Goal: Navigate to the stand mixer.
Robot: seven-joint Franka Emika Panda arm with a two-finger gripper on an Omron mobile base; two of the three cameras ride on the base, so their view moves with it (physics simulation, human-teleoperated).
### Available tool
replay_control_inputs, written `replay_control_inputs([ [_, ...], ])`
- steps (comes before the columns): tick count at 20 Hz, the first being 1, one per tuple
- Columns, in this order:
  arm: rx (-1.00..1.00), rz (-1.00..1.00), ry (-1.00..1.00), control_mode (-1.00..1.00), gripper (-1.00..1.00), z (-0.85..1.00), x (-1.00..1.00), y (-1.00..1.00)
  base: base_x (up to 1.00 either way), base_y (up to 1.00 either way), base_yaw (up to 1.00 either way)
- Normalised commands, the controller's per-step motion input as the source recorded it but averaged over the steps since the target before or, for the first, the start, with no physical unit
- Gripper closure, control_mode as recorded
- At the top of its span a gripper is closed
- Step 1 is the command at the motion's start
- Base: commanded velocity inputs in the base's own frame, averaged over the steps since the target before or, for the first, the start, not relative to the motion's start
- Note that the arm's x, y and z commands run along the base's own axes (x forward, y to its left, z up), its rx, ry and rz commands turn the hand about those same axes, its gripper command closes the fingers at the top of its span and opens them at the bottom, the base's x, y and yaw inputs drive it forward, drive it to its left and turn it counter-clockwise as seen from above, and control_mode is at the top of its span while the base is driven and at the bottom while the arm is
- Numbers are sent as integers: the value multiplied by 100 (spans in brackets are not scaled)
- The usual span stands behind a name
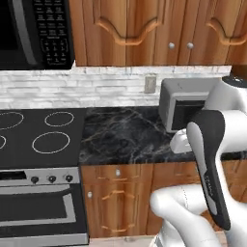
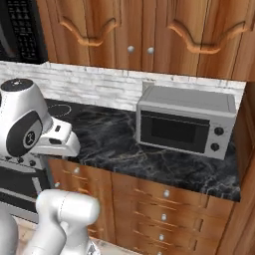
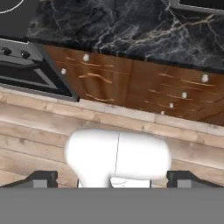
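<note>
Fingertips of the gripper sit wide apart at the bottom of the hand view, with nothing between them; the hand points down at the wooden floor in front of the lower cabinets.

No stand mixer stands on the stretch of counter seen from the base, so I cannot place it from here.

Taking the dark marble counter as the landmark, from largest to smallest: wooden wall cabinets with curved trim and small round knobs hang above it. Below it run wooden drawers and doors with pale knobs. To its left, touching its edge, is the black stove with white burner rings, a row of knobs and an oven door beneath. Above the stove, at the upper left of the left base view, hangs a black microwave with a keypad. On the counter's right part, against the wall, sits a grey toaster oven with a dark glass door and two knobs on its right side. Behind the counter runs a pale brick backsplash, and on it, just left of the toaster oven, is a small fitting that looks like a wall outlet, though it is too blurred to be sure.
</note>
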Motion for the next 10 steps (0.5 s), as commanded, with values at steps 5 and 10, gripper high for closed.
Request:
replay_control_inputs([
  [5, 0, 0, 0, 100, -100, 0, 0, 0, -36, 34, 97],
  [10, 0, 0, 0, 100, -100, 0, 0, 0, -22, 12, 100],
])
